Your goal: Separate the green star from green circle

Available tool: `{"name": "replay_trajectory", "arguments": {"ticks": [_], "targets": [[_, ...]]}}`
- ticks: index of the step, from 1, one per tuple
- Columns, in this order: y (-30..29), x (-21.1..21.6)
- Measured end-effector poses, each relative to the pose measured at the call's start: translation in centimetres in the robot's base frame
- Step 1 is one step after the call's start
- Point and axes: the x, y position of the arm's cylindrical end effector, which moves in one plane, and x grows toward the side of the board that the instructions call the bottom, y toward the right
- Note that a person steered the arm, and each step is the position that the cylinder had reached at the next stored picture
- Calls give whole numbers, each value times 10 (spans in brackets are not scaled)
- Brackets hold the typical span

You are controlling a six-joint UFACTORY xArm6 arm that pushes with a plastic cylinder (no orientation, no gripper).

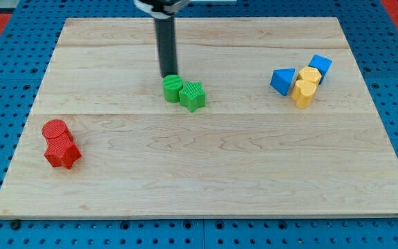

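The green circle [173,88] and the green star [193,96] sit touching each other near the top middle of the wooden board [206,173], the star to the circle's right and slightly lower. The dark rod comes down from the view's top, and my tip [168,74] stands right behind the green circle, at its upper edge, seemingly touching it.
A red circle [56,131] and a red star [63,153] sit together at the view's left. At the right are a blue triangle [282,81], a blue cube [319,66], a yellow block [310,76] and a yellow block [302,93] in a cluster.
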Motion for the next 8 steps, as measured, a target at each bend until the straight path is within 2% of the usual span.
{"name": "replay_trajectory", "arguments": {"ticks": [1,3,4,5,6,7,8], "targets": [[4,15],[142,28],[141,24],[88,12],[89,12],[36,10],[53,55]]}}
